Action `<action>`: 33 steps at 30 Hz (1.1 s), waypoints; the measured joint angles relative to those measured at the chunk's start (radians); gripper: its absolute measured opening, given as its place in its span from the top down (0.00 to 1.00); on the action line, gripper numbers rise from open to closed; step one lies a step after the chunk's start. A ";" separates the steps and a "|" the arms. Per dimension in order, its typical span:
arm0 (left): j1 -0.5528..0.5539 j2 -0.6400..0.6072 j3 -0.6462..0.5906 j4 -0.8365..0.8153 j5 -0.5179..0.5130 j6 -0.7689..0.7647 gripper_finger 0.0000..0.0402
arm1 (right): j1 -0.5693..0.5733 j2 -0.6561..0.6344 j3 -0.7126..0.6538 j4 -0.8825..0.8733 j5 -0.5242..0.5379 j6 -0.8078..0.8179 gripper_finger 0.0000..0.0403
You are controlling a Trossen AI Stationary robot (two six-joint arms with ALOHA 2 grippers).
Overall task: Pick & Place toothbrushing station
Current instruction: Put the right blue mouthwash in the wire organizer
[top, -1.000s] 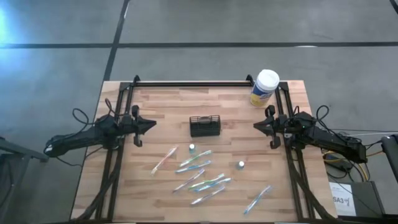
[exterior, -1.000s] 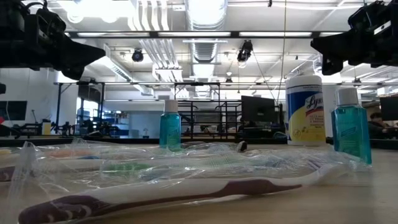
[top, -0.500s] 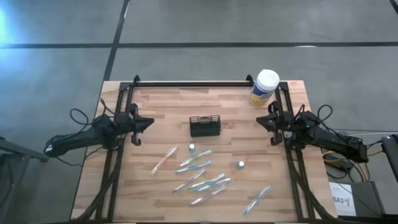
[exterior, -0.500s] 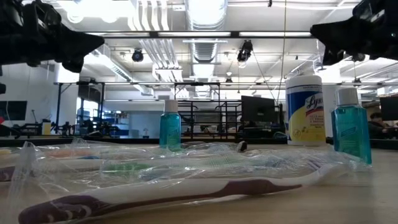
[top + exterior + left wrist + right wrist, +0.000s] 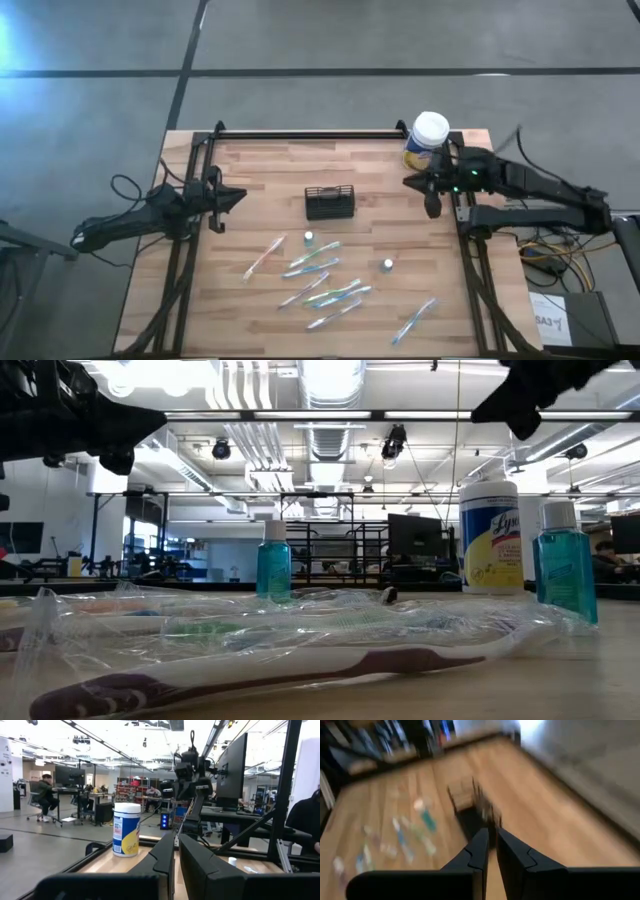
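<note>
The toothbrushing station, a small black mesh caddy (image 5: 330, 202), stands upright on its base on the wooden table, a little beyond the middle; it shows blurred in the right wrist view (image 5: 470, 802). My left gripper (image 5: 243, 195) hangs shut above the table's left side, pointing roughly level toward the caddy (image 5: 176, 842). My right gripper (image 5: 408, 183) is shut and raised high over the table's right side, tipped down toward the caddy (image 5: 492, 837). Neither touches anything.
A white-lidded, yellow-labelled canister (image 5: 428, 138) stands at the far right corner. Several wrapped toothbrushes (image 5: 318, 278) lie scattered on the near half, with two small blue bottles (image 5: 309, 238) (image 5: 387, 265) among them. A black frame rail (image 5: 310, 134) runs along the far edge.
My right gripper has risen well above the table and tipped from level to pointing down at the caddy, drifting slightly toward the far edge. My left gripper has tipped up a little and otherwise stayed in place. Both stay shut.
</note>
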State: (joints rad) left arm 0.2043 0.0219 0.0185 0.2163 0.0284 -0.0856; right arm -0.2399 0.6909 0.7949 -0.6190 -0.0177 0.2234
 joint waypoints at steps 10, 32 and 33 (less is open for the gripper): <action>0.000 0.000 0.000 -0.012 -0.001 0.012 0.91 | 0.257 0.345 0.316 -0.374 0.121 0.271 0.89; 0.000 0.004 0.009 -0.077 0.006 -0.002 0.91 | 0.636 0.868 0.587 -0.605 0.201 0.974 0.39; 0.000 0.004 0.009 -0.077 0.006 -0.002 0.91 | 0.637 0.891 0.606 -0.624 0.199 0.979 0.39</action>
State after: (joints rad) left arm 0.2045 0.0261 0.0277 0.1390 0.0349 -0.0879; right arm 0.3966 1.5820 1.4008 -1.2428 0.1811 1.2025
